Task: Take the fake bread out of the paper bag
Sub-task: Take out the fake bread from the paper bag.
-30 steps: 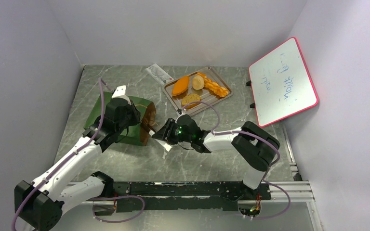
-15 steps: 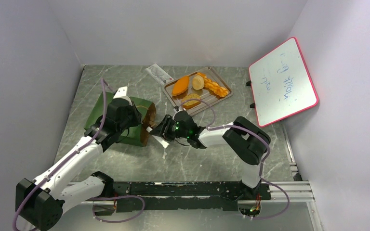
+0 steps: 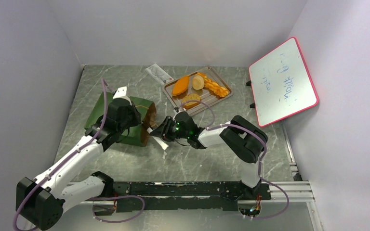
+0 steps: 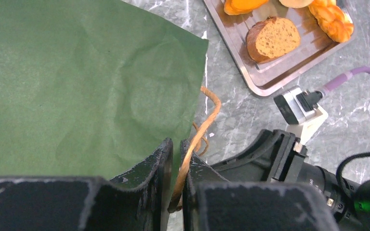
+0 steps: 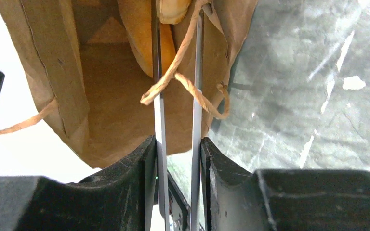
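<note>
The paper bag (image 4: 77, 82) lies on its side on the surface (image 3: 197, 159). Its dark green outside faces up and its mouth points toward the right arm.

The left claw (image 4: 177, 149) sits at the edge of that mouth. Its jaws are nearly closed, with only a sliver of gap between them. The green paper edge of the bag runs down through that gap and is pinched there. A tan handle lies across the right finger.

The right claw (image 5: 174, 48) reaches into the bag's mouth, with the brown inside of the bag all around it. Its jaws stand a narrow gap apart and run parallel. A second handle cord (image 5: 183, 72) crosses in front of both fingers. A golden piece (image 5: 142, 38) of toy bread lies in the bag, against the outer side of one finger. A paler piece (image 5: 173, 9) shows between the fingertips at the top edge of the right wrist view. I cannot tell whether the jaws press on it.

More bread is on the metal tray (image 4: 294, 60), which stands beyond the bag and apart from it. On the tray are a tan slice (image 4: 273, 38), a braided stick (image 4: 331, 19), an orange loaf (image 3: 180, 85) and a round bun (image 3: 198, 82). A whiteboard (image 3: 283, 82) with a red rim leans at the right side.
</note>
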Robot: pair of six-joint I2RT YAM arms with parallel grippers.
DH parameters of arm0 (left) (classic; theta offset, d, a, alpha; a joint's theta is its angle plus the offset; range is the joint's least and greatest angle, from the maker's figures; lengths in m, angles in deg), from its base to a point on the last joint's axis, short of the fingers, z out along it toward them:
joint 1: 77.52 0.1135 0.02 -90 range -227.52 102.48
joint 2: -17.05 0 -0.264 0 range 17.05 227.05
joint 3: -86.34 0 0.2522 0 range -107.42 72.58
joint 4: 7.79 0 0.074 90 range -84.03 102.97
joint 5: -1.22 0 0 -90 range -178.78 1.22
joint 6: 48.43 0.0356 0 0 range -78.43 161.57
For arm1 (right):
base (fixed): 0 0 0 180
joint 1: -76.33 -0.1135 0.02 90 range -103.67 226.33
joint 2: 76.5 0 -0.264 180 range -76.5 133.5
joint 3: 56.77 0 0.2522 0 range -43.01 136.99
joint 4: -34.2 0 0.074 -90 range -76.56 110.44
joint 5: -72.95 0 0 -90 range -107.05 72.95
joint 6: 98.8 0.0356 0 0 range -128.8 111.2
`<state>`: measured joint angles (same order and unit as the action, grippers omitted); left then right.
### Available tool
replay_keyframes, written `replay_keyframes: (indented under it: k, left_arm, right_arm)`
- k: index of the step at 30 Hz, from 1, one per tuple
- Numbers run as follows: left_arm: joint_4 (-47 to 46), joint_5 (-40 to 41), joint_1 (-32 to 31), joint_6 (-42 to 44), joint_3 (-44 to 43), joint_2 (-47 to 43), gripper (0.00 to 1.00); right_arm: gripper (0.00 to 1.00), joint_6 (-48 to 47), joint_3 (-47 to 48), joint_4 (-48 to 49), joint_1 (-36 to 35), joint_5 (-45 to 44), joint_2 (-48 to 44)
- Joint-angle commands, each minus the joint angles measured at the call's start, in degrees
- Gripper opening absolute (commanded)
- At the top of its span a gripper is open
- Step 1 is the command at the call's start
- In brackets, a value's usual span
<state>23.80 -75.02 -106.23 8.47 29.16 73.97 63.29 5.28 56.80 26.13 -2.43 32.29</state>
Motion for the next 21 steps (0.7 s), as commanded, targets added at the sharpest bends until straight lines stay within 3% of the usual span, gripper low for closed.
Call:
replay_keyframes:
  k: [1,21]
  left_arm:
    - [0.44,4.48,0.33,-2.25,-1.10,0.57,0.07]
    - [-0.09,13.53,0.32,-6.90,-4.41,5.20,0.07]
  right_arm:
    - [0.00,0.35,-3.06,2.62,0.50,-0.19,-4.37]
    - [0.00,-3.26,-19.23,-7.81,0.19,-5.69,-31.65]
